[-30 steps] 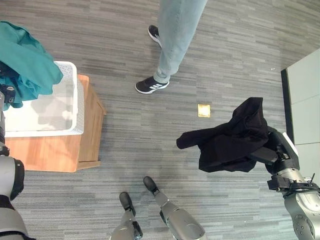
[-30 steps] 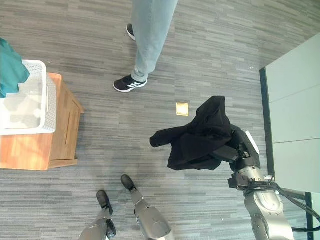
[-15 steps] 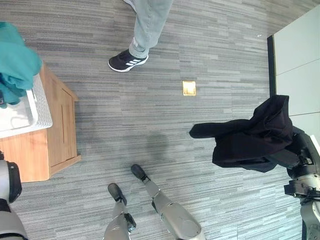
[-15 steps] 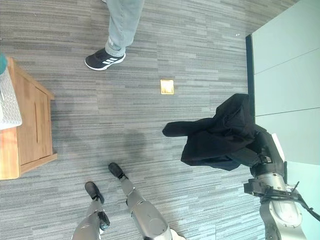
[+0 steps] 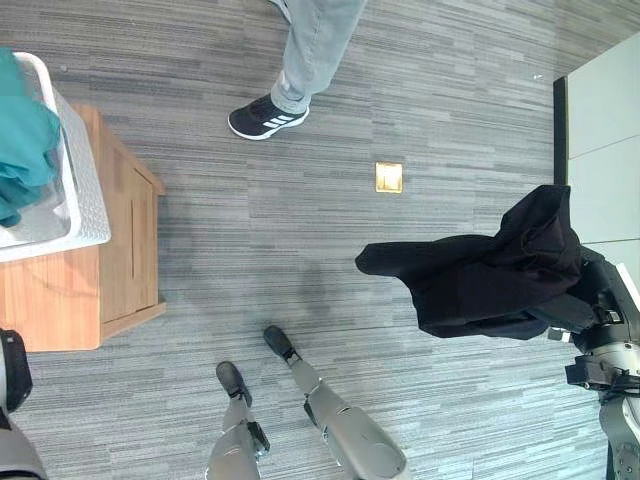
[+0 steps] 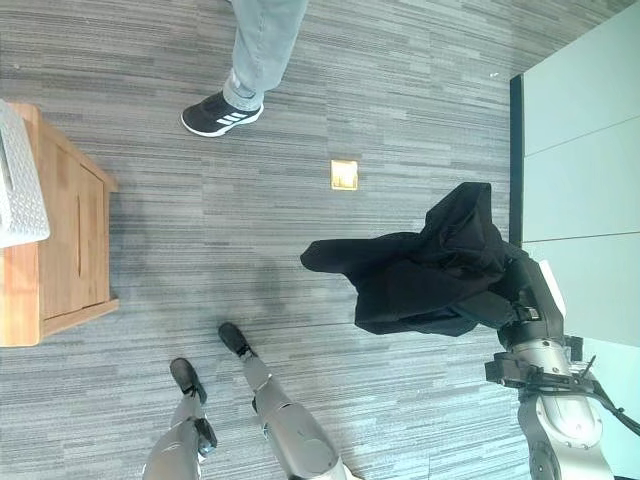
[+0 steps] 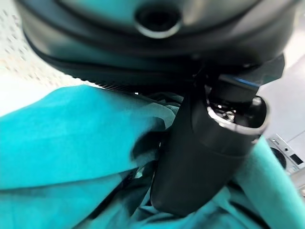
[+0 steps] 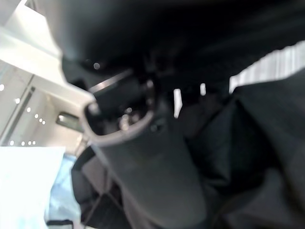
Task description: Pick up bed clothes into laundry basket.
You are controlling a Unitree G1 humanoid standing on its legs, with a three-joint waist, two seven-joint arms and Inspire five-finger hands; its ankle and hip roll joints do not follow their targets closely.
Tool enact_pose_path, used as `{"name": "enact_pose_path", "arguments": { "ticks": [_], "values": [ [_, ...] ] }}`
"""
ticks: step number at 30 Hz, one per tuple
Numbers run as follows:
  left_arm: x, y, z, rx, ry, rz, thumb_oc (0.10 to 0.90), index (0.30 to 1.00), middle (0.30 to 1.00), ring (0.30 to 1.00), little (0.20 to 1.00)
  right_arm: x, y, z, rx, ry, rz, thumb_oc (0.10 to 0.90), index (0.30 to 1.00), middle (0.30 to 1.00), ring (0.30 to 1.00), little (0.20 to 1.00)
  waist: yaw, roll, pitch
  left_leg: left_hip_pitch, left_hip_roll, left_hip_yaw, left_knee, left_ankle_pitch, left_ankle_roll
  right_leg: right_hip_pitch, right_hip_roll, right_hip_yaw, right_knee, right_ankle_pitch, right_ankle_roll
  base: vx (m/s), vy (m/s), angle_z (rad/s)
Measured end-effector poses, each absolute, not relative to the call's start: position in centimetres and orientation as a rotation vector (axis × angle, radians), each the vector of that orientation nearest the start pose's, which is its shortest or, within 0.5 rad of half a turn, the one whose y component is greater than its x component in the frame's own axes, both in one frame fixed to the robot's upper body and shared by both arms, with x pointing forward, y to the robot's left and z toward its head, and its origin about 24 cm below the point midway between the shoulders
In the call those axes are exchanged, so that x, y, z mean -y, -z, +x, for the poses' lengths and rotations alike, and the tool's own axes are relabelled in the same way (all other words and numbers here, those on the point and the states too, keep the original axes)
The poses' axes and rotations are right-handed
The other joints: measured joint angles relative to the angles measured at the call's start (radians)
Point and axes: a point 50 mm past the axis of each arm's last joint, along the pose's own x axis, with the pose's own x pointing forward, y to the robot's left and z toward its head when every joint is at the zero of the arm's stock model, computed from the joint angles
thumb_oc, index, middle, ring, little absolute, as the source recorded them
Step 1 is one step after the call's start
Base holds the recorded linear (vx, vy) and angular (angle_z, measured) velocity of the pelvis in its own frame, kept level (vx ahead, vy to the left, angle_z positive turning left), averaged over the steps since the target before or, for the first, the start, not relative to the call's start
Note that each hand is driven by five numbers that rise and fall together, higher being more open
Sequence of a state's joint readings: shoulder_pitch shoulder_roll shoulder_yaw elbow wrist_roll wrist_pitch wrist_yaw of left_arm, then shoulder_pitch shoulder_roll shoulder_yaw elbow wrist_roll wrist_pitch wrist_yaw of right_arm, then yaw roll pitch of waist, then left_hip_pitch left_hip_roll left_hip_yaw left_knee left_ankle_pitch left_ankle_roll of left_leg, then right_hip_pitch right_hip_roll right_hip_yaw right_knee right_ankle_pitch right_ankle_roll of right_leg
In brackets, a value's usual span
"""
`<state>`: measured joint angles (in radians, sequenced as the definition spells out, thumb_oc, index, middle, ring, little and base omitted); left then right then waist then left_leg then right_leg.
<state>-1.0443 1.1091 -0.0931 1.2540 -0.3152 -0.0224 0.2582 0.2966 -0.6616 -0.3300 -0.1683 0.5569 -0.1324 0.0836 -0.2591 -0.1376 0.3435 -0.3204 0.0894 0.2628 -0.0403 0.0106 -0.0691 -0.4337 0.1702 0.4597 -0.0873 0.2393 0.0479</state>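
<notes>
Clothes are in both hands: a black garment point(image 5: 500, 270) hangs off the right hand point(image 5: 585, 300) on the right, well clear of the floor, while a teal garment point(image 5: 22, 150) is bunched at the left hand point(image 7: 205, 152) over the white laundry basket point(image 5: 85, 190) on the wooden table point(image 5: 120, 250). Left thumb presses into the teal cloth — gripping it. Right hand's fingers are buried in black cloth, gripping it. Carrying step, I judge — next, release the teal garment into the basket. A person's leg point(image 5: 310, 50) stands at the far side.
</notes>
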Motion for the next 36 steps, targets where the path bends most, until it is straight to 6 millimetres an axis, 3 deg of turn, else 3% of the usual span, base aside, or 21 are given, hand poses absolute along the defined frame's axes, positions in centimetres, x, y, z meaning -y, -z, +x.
{"name": "enact_pose_path", "arguments": {
  "ticks": [6,7,11,17,26,32,35,36],
  "values": [
    [-46.6,-24.4,27.2,0.022,-1.045,0.321,0.406,0.309,0.309,0.309,0.309,31.5,-12.0,19.3,0.152,0.119,-0.209,0.400,0.300,0.300,0.300,0.300,0.002,0.000,0.000,-0.005,0.001,-0.015,0.002,0.001,-0.001,0.000,0.000,-0.016,0.000,0.001,-0.001,-0.02,0.000,0.06],
    [-46.7,-24.1,27.1,0.010,-1.048,0.319,0.800,0.900,0.900,0.900,0.900,31.6,-12.1,19.3,0.153,0.116,-0.214,0.400,0.300,0.300,0.300,0.300,0.003,0.000,0.000,-0.005,0.001,-0.016,0.002,0.001,-0.001,0.000,0.000,-0.017,0.000,0.001,-0.001,0.00,0.000,0.00],
    [-47.2,-22.9,26.6,-0.031,-1.053,0.292,0.800,0.900,0.900,0.900,0.900,31.6,-12.3,19.4,0.156,0.113,-0.223,0.400,0.300,0.300,0.300,0.300,0.002,0.000,0.000,-0.006,0.002,-0.021,0.002,0.001,-0.001,0.000,0.000,-0.018,0.000,0.001,-0.001,-0.01,0.004,0.01],
    [-46.9,-23.4,26.9,-0.010,-1.031,0.277,0.800,0.900,0.900,0.900,0.900,31.3,-12.6,19.8,0.171,0.087,-0.222,0.400,0.300,0.300,0.300,0.300,0.001,0.000,0.000,-0.001,0.002,-0.021,0.003,0.001,-0.001,0.004,0.001,-0.018,0.000,0.001,-0.001,-0.01,0.003,0.00],
    [-45.0,-27.4,28.6,0.188,-0.931,0.252,0.800,0.900,0.900,0.900,0.900,29.8,-11.6,20.4,0.145,0.007,-0.186,0.400,0.300,0.300,0.300,0.300,0.016,0.000,0.000,0.074,0.011,-0.018,-0.006,0.000,-0.003,0.072,0.011,-0.016,0.000,0.001,-0.001,0.01,-0.030,-0.04],
    [-42.7,-29.7,29.7,0.333,-0.819,0.278,0.800,0.900,0.900,0.900,0.900,28.7,-11.2,21.2,0.142,-0.030,-0.157,0.400,0.300,0.300,0.300,0.300,0.036,0.000,0.001,0.132,0.014,-0.003,-0.019,0.004,-0.011,0.119,0.015,-0.019,0.000,0.001,-0.001,0.05,-0.054,-0.06],
    [-39.8,-30.9,30.3,0.466,-0.698,0.307,0.800,0.900,0.900,0.900,0.900,29.2,-11.7,22.3,0.168,-0.005,-0.166,0.400,0.300,0.300,0.300,0.300,0.058,0.012,0.007,0.173,0.017,-0.023,-0.025,0.007,-0.021,0.164,0.012,-0.056,0.001,-0.005,-0.007,0.04,-0.059,0.15],
    [-37.4,-30.9,30.1,0.557,-0.581,0.359,0.800,0.900,0.900,0.900,0.900,29.9,-12.2,22.8,0.183,0.038,-0.178,0.400,0.300,0.300,0.300,0.300,0.073,0.035,0.019,0.213,0.015,-0.044,-0.040,0.013,-0.028,0.200,0.010,-0.077,0.000,-0.009,-0.009,-0.01,-0.029,0.34]
  ]
}}
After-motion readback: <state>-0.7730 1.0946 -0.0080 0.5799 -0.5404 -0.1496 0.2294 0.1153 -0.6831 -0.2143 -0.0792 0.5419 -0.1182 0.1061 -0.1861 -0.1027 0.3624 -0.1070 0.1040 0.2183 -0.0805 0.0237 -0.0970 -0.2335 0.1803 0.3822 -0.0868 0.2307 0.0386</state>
